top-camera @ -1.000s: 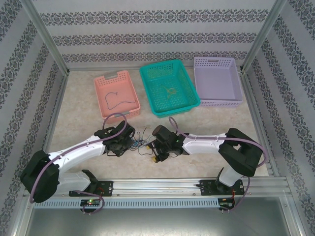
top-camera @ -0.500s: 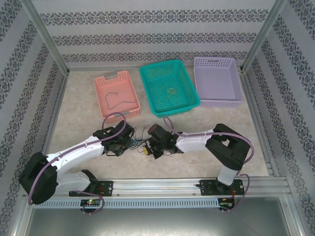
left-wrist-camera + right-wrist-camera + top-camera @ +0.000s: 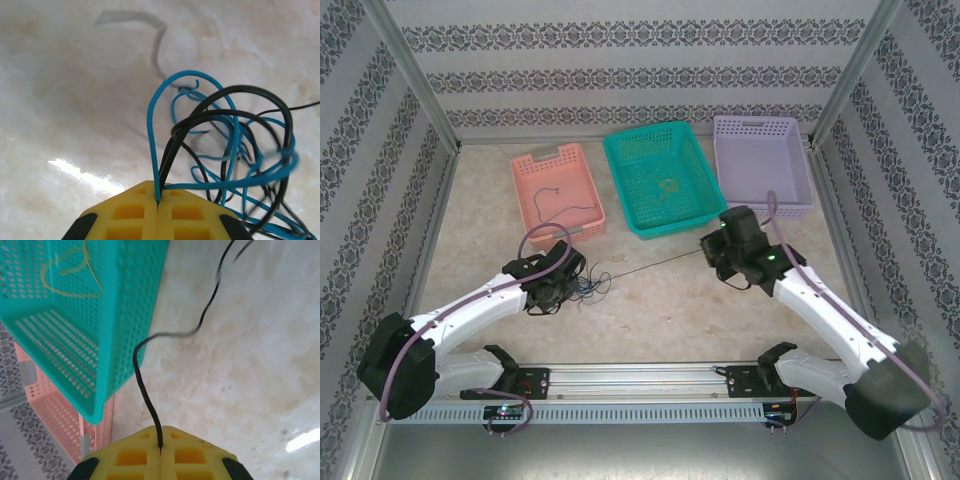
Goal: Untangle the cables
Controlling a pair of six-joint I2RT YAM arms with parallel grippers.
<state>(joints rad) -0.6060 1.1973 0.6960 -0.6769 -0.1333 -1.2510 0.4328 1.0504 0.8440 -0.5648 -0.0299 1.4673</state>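
The left gripper [image 3: 565,290] sits low over the marble-pattern table [image 3: 700,320], just in front of the pink basket [image 3: 525,195]. In the left wrist view, its yellow fingertips [image 3: 130,215] are pressed together with no gap, clamping a blue cable [image 3: 151,135] and at least one black strand where they enter the seam. These strands belong to the cable tangle [image 3: 588,288], a loose knot of blue and black loops lying on the table just to the right of the left gripper. The right gripper [image 3: 710,250] is positioned near the front right corner of the teal basket [image 3: 680,222] and well apart from the tangle. Its fingertips [image 3: 190,455] are likewise closed, pinching the end of a single black cable [image 3: 655,265]. This cable runs nearly straight from the right gripper across the table to the tangle; in the right wrist view it curves away past the teal basket wall. A yellowish cable [image 3: 665,186] lies coiled on the floor of the teal basket. A separate dark cable [image 3: 560,205] lies curved inside the pink basket. A lavender basket [image 3: 765,208] stands to the right of the teal basket, behind the right gripper.
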